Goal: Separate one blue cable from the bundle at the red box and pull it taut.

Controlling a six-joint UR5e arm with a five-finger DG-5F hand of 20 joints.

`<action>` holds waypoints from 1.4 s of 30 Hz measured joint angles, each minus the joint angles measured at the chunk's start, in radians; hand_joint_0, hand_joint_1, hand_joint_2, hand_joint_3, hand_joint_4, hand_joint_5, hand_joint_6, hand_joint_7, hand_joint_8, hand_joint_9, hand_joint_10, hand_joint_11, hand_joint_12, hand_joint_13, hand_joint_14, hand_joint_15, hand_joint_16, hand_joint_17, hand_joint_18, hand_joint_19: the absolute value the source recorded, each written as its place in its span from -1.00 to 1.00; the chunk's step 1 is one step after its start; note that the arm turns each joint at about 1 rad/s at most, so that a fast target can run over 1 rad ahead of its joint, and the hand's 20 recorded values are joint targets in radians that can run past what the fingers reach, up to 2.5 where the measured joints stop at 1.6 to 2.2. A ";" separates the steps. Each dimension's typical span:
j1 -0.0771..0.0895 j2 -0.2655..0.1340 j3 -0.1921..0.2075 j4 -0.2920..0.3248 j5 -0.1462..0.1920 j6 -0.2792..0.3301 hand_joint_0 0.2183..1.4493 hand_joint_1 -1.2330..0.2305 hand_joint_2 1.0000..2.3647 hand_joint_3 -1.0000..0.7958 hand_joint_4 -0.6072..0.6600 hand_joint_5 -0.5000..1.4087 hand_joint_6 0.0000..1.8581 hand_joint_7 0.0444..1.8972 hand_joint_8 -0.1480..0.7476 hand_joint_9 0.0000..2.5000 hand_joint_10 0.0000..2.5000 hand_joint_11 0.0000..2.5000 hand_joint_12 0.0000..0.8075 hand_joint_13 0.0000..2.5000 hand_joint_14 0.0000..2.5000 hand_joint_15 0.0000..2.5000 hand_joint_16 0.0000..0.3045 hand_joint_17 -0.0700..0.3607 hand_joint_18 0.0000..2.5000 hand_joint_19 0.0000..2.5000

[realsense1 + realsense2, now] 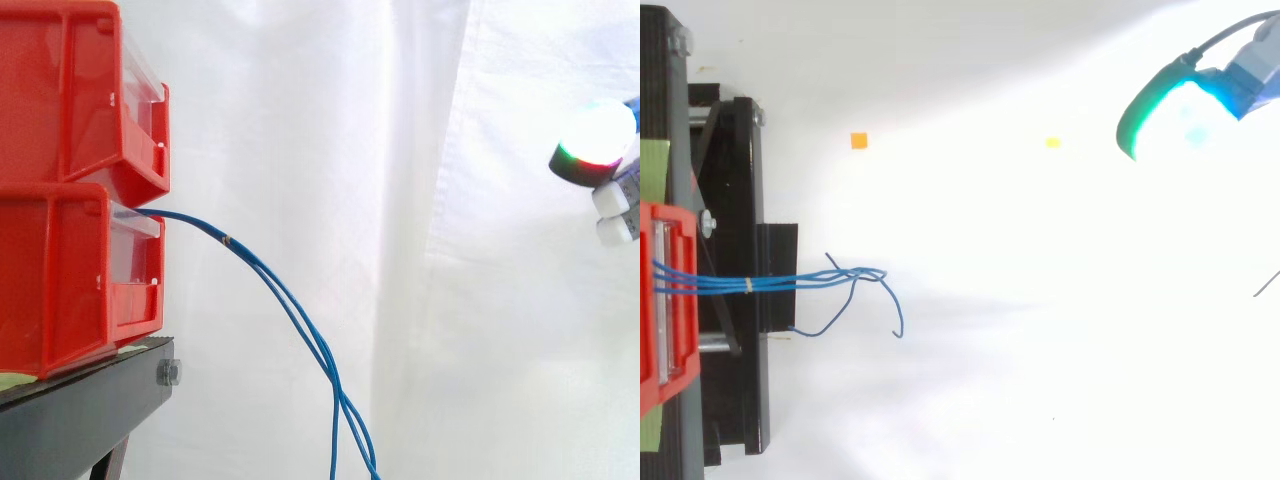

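Hand (pixel 597 140): glowing white-green disc, dark rim, perhaps white blocky housings.

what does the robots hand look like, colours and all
The hand is tipped with a thick round pad in a dark casing. From the side it glows white with a green and red rim; from above, cyan and green. Small white blocks sit beneath it, and the part behind is blue-grey.

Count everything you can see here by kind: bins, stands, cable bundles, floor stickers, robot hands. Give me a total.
Red bins: 2, upper bin, lower bin
Black stand: 1
Blue cable bundle: 1
Floor stickers: 2, orange sticker, yellow sticker
Hand: 1
Total: 7
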 measured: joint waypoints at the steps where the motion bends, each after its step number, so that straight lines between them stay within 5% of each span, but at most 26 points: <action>1: -0.001 0.000 0.000 -0.005 -0.002 0.004 -0.49 -0.12 -1.00 -0.44 0.20 -0.72 -0.46 -0.27 -0.06 -0.64 -1.00 -0.86 -0.15 -0.70 -1.00 -0.90 -0.68 -0.17 -0.75 -0.72; 9: 0.003 -0.001 0.000 0.047 -0.002 0.014 -0.48 -0.13 -1.00 -0.44 0.21 -0.72 -0.46 -0.26 -0.05 -0.64 -1.00 -0.85 -0.14 -0.70 -1.00 -0.90 -0.68 -0.16 -0.76 -0.71; 18: 0.013 -0.016 0.001 0.160 0.039 -0.057 -0.46 -0.13 -1.00 -0.44 0.23 -0.72 -0.46 -0.26 -0.04 -0.60 -1.00 -0.81 -0.13 -0.65 -1.00 -0.87 -0.67 -0.16 -0.72 -0.71; 24: 0.021 -0.065 0.032 0.185 0.065 -0.090 -0.46 -0.13 -1.00 -0.44 0.24 -0.72 -0.46 -0.26 -0.03 -0.59 -1.00 -0.80 -0.13 -0.64 -1.00 -0.87 -0.68 -0.16 -0.71 -0.71; 42: 0.016 -0.247 0.176 0.208 0.066 -0.160 -0.44 -0.14 -1.00 -0.44 0.28 -0.71 -0.46 -0.25 -0.02 -0.60 -1.00 -0.79 -0.13 -0.61 -0.99 -0.85 -0.69 -0.18 -0.68 -0.70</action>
